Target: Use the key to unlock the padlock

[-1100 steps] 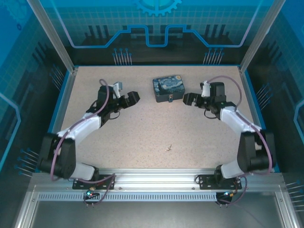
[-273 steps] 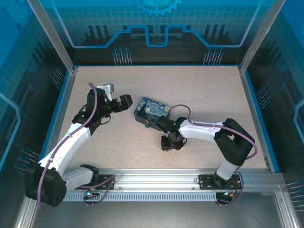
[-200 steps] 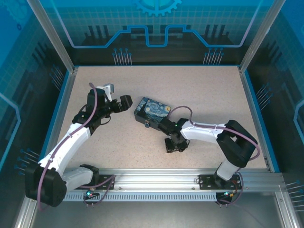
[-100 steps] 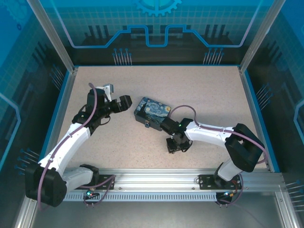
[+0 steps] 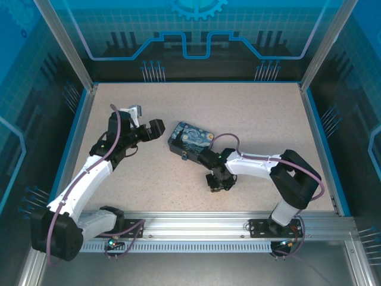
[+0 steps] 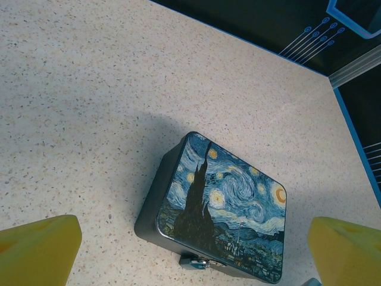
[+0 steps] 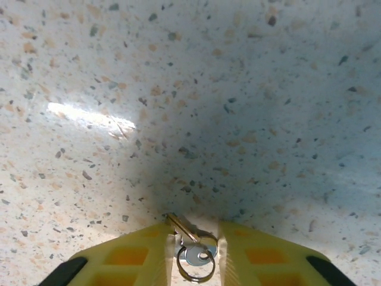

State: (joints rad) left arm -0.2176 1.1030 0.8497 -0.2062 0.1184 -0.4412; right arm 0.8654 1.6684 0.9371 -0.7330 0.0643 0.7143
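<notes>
The silvery key (image 7: pixel 186 232) with its small ring lies on the speckled table between the yellow fingers of my right gripper (image 7: pixel 196 247). It sits in the narrow gap between the pads, and the jaws are still closing on it. From above, that gripper (image 5: pixel 218 183) points down at the table, just in front of the tin. The tiny blue-teal padlock (image 6: pixel 198 262) hangs on the front of the starry-night tin (image 6: pixel 229 217). My left gripper (image 5: pixel 158 128) hovers open to the left of the tin (image 5: pixel 191 138), its yellow fingers (image 6: pixel 41 247) wide apart.
The blue frame rail (image 5: pixel 80 128) borders the tabletop on the left, with another rail (image 5: pixel 315 128) on the right. Bare speckled table (image 5: pixel 256 113) stretches behind and to the right of the tin. The aluminium base rail (image 5: pixel 196 223) runs along the near edge.
My right gripper's jaws have narrowed onto the key, and its arm moved well toward the near edge and down to the table. The left arm and the tin have also moved.
</notes>
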